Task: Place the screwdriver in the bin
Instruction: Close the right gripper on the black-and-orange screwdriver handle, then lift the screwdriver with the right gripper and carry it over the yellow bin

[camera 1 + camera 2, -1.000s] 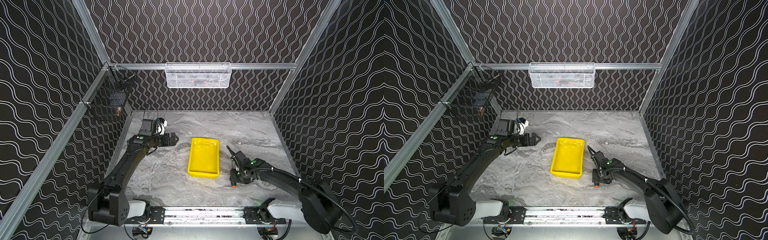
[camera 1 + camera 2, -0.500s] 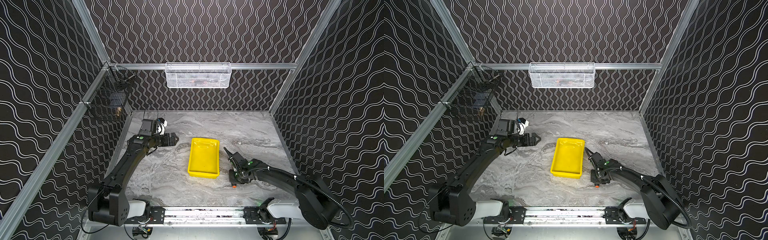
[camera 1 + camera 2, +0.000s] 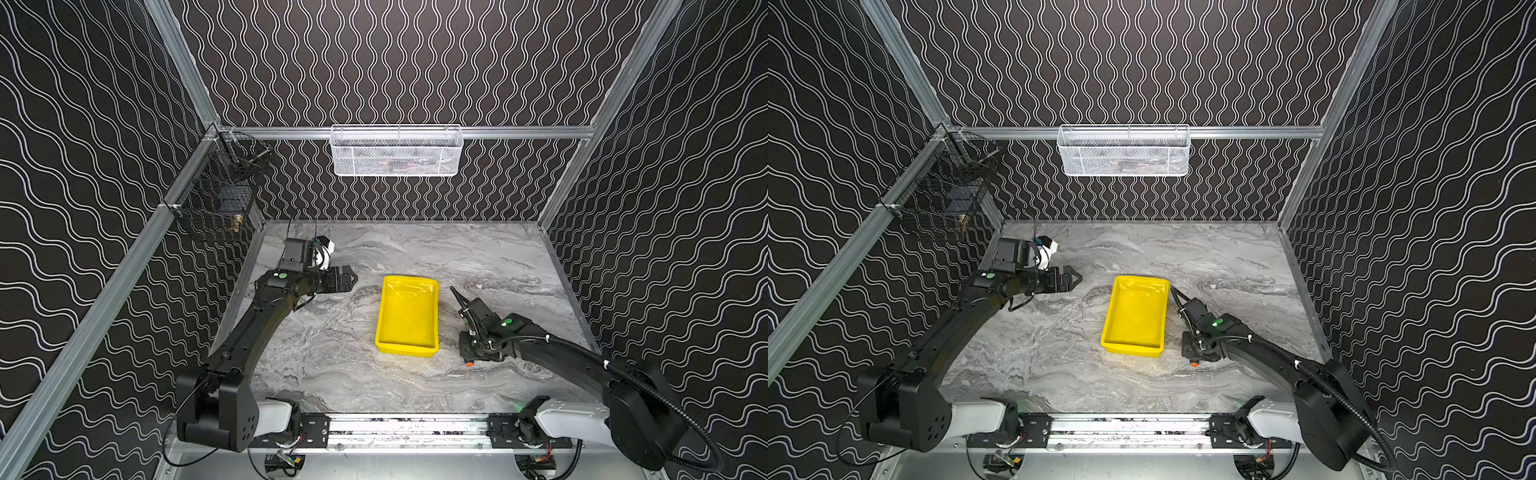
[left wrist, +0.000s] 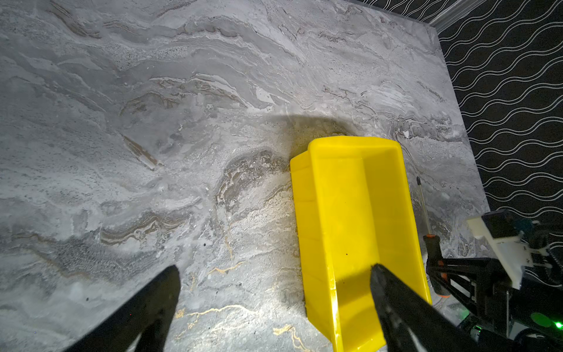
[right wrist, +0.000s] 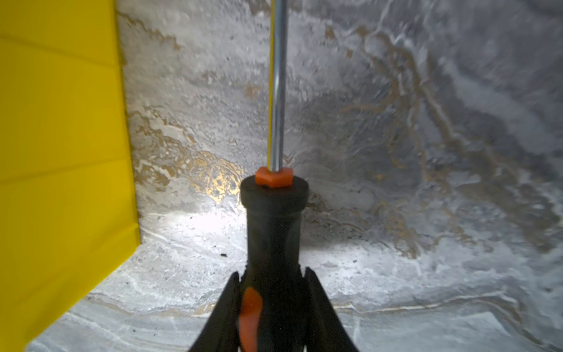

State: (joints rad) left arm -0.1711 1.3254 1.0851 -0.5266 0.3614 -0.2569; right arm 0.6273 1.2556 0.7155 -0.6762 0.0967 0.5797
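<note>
Left gripper (image 3: 348, 279): jaws spread, nothing between them, well left of bin; probably parked aside to leave room.
Bin (image 3: 409, 322): mid-table, empty, long side running front to back.
Screwdriver (image 3: 468, 363): just right of bin, roughly parallel to its long wall, shaft pointing toward back wall. Cannot tell whether it rests on table (image 3: 332, 357) or is lifted.
Right gripper (image 5: 272, 279): clenched across black handle; thick part likely chosen for firm hold when lifting over rim.

Glossy yellow plastic bin (image 3: 407, 328); beside the bin, a screwdriver (image 5: 275, 228) with shiny smooth metal shaft and matt black handle; grey marble-patterned table (image 3: 332, 374).
</note>
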